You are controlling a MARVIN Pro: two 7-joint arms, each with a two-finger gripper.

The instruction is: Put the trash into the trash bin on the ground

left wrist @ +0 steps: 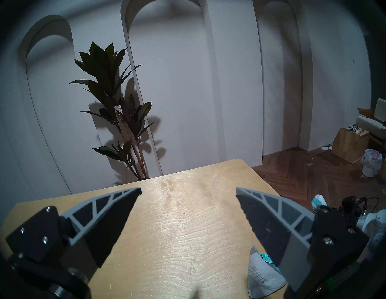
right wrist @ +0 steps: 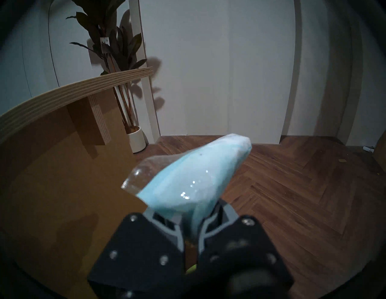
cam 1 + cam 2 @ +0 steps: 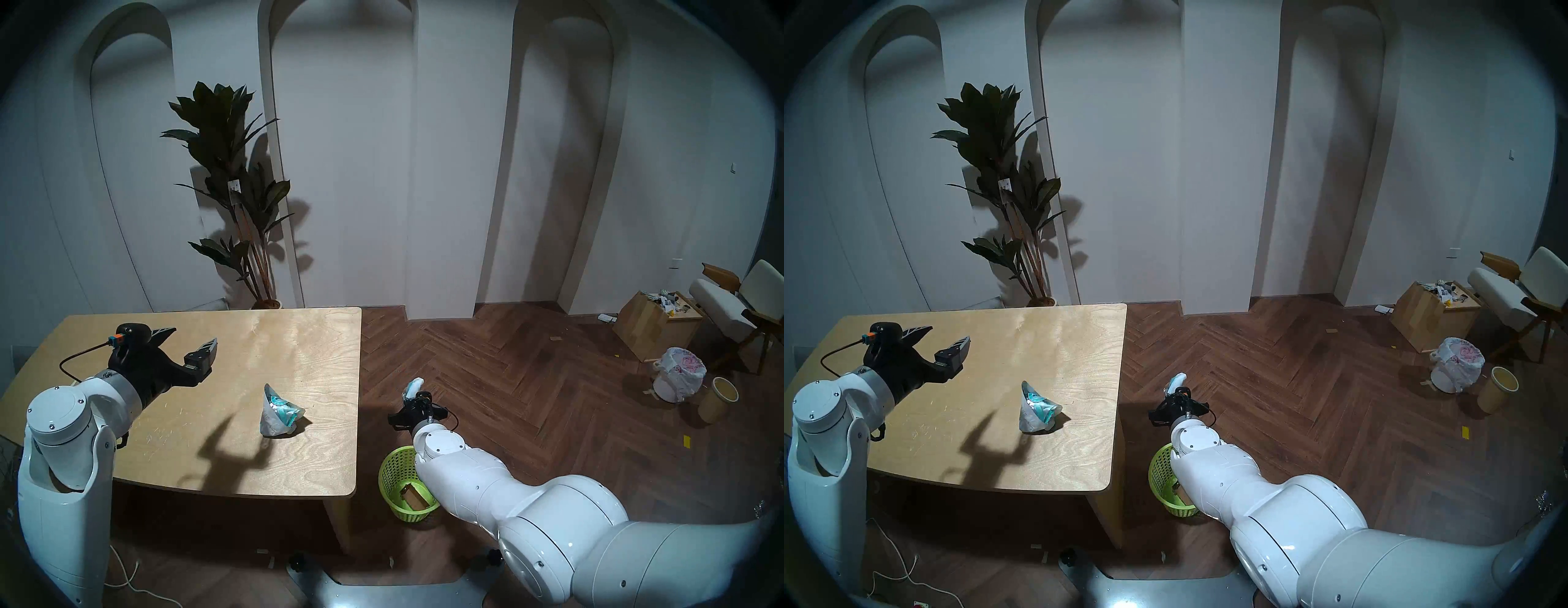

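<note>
A wrinkly silver-white bag with teal print (image 3: 278, 412) (image 3: 1037, 409) lies on the wooden table (image 3: 297, 339), and in the left wrist view this bag (image 1: 261, 277) sits low right. My left gripper (image 3: 193, 336) (image 3: 949, 333) (image 1: 188, 190) hovers open above the table's left part, behind and left of the bag, holding nothing. My right gripper (image 3: 410, 399) (image 3: 1173, 392) (image 2: 189, 219) is shut on a pale mint packet (image 3: 413, 388) (image 3: 1176, 382) (image 2: 194, 179) over the floor, right of the table. The lime-green mesh trash bin (image 3: 394, 471) (image 3: 1161, 471) stands under my right forearm, with a tan boxy item (image 3: 413, 496) inside.
A potted plant (image 3: 237, 191) stands behind the table. At the far right are a wooden box of clutter (image 3: 653, 327), a chair (image 3: 738, 305), a white bin with a bag (image 3: 679, 380) and a tan cylindrical bin (image 3: 719, 399). A white cable (image 3: 127, 573) trails on the floor by my left arm.
</note>
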